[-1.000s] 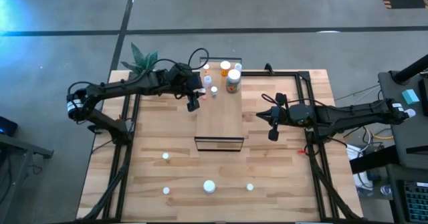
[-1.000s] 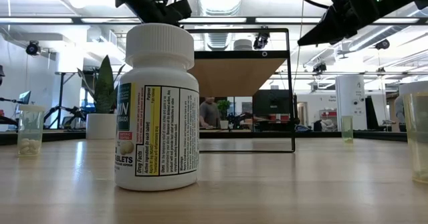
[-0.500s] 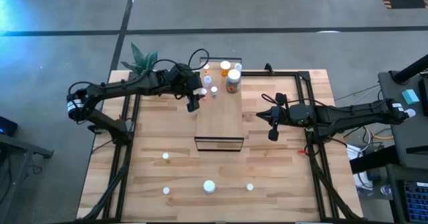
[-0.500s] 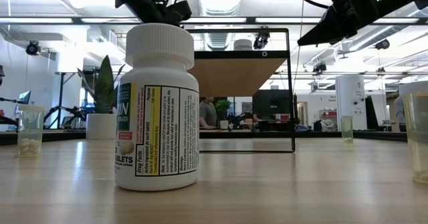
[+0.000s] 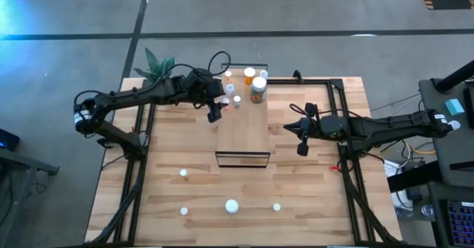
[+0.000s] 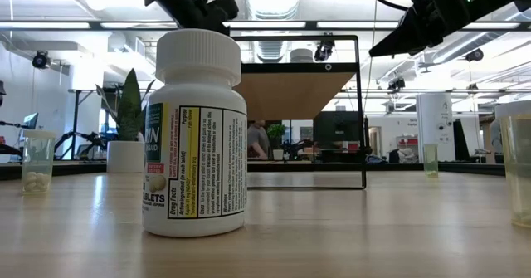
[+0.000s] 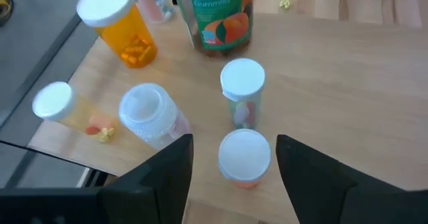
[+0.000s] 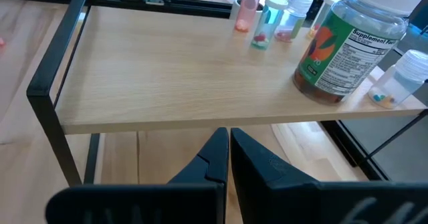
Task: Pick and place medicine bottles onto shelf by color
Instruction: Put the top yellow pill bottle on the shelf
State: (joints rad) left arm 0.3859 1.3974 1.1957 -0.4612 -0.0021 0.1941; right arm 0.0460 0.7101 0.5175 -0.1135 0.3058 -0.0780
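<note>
The shelf [image 5: 243, 133] is a long wood-topped stand with a black frame in the middle of the table. Several medicine bottles stand at its far end: an orange one [image 7: 124, 30], a wide green-labelled jar [image 7: 221, 17] and small clear ones [image 7: 242, 93]. My left gripper [image 7: 234, 144] is open above the shelf's left side. Its fingers stand on either side of a small white-capped bottle [image 7: 245, 158] without touching it; the bottle stands upright on the shelf top. My right gripper [image 5: 300, 146] is shut and hangs in the air right of the shelf.
Loose bottles stand on the table's near part [image 5: 232, 206], [image 5: 184, 173], [image 5: 277, 206]. A large white bottle [image 6: 196, 137] stands close to the low camera. A potted plant [image 5: 157, 64] is at the far left corner. The shelf's near half [image 8: 167, 70] is bare.
</note>
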